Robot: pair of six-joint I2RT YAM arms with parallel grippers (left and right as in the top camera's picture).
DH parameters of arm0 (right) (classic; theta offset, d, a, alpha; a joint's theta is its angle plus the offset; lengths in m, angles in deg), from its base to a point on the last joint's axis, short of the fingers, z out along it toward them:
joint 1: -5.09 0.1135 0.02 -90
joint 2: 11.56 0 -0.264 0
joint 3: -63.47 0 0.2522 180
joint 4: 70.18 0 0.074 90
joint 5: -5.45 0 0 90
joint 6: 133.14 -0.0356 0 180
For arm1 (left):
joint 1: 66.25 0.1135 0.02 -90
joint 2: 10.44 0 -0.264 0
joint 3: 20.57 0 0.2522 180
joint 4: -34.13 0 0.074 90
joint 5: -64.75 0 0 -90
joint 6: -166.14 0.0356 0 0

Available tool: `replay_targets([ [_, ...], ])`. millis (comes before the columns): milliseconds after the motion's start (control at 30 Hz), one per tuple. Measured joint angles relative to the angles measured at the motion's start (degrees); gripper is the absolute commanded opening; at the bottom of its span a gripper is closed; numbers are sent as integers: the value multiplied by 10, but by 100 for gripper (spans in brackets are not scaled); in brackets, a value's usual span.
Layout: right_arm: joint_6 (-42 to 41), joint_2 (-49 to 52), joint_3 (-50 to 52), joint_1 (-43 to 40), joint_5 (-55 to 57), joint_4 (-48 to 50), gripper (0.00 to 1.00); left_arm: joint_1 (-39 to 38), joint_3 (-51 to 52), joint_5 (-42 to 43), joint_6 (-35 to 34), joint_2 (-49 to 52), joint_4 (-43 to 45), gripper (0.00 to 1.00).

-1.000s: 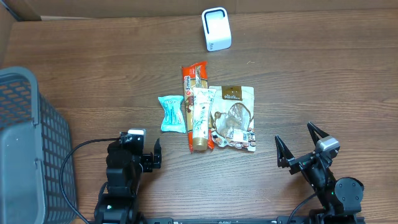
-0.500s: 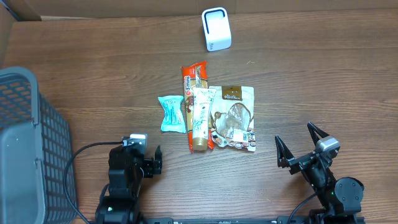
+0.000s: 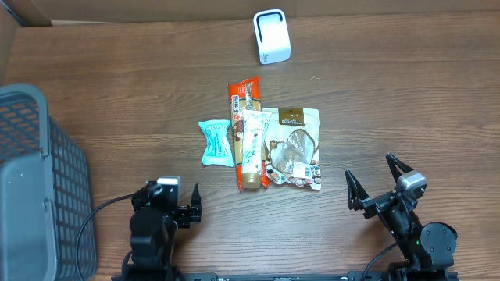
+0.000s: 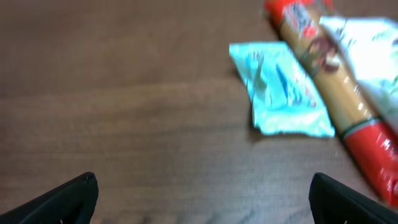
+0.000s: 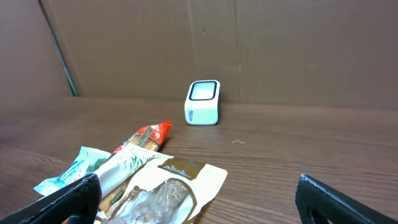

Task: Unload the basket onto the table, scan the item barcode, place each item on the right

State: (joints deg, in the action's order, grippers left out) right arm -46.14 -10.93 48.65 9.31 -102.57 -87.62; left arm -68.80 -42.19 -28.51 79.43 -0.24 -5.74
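1. This looks like a mock shop checkout built as a robot test station.
2. A small white barcode scanner (image 3: 272,37) stands on a wood-grain worktop (image 3: 391,101).
3. Packaged goods (image 3: 293,148), snack wrappers and a tube, lie clustered mid-worktop.
4. A grey mesh shopping basket (image 3: 62,179) sits at one side.
5. Plain cardboard walls (image 5: 298,43) enclose the space.

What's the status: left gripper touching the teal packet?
Apart. The overhead view shows a stretch of bare table between the open left gripper and the teal packet; the left wrist view agrees.
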Motion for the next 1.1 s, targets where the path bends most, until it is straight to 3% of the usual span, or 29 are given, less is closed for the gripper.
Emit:
replay_targets([
  [533, 0, 0, 0, 0, 0, 0, 100, 0, 0, 0, 0, -91, 0, 100],
  [1100, 0, 0, 0, 0, 0, 0, 100, 0, 0, 0, 0, -92, 0, 100],
])
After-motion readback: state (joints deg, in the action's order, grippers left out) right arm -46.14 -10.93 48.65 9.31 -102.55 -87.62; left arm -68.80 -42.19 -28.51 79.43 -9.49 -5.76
